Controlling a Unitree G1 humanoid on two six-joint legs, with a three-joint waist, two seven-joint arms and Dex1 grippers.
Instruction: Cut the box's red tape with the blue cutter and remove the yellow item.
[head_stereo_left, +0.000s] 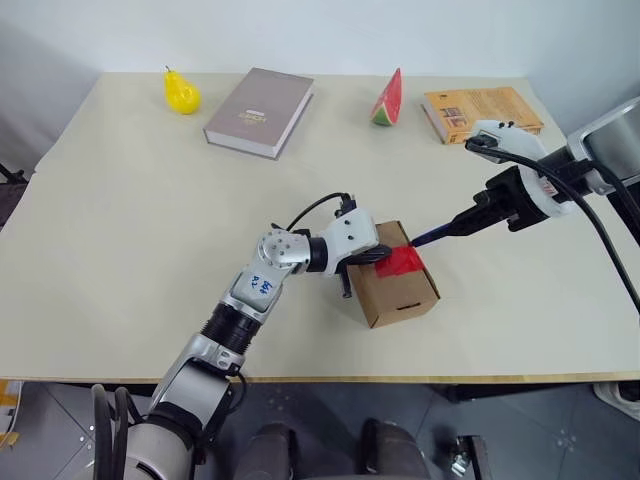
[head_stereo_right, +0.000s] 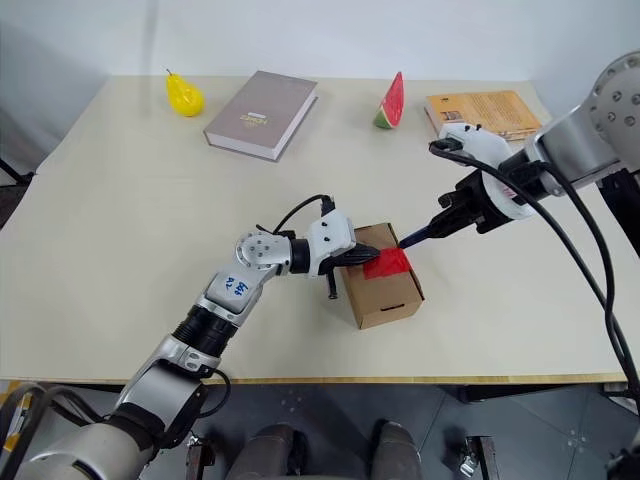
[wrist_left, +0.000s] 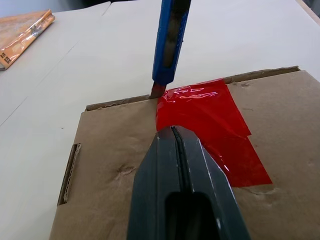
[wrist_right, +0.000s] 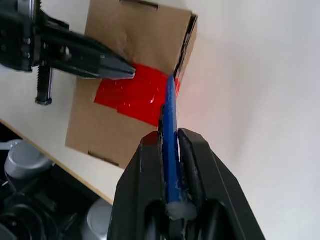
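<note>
The small brown cardboard box (head_stereo_left: 395, 292) stands near the table's front edge, with the red tape (head_stereo_left: 403, 263) across its top seam. My left gripper (head_stereo_left: 384, 256) is shut, and its tip (wrist_left: 173, 132) rests on the box top at the edge of the tape. My right gripper (head_stereo_left: 468, 221) is shut on the blue cutter (head_stereo_left: 432, 236). It slants down from the right. The cutter's tip (wrist_left: 159, 91) meets the box's right top edge right where the tape begins. The yellow item is hidden.
Along the table's back edge lie a yellow pear (head_stereo_left: 181, 92), a grey book (head_stereo_left: 260, 111), a watermelon slice (head_stereo_left: 388, 100) and an orange book (head_stereo_left: 482, 112). The table's front edge (head_stereo_left: 330, 379) runs just below the box.
</note>
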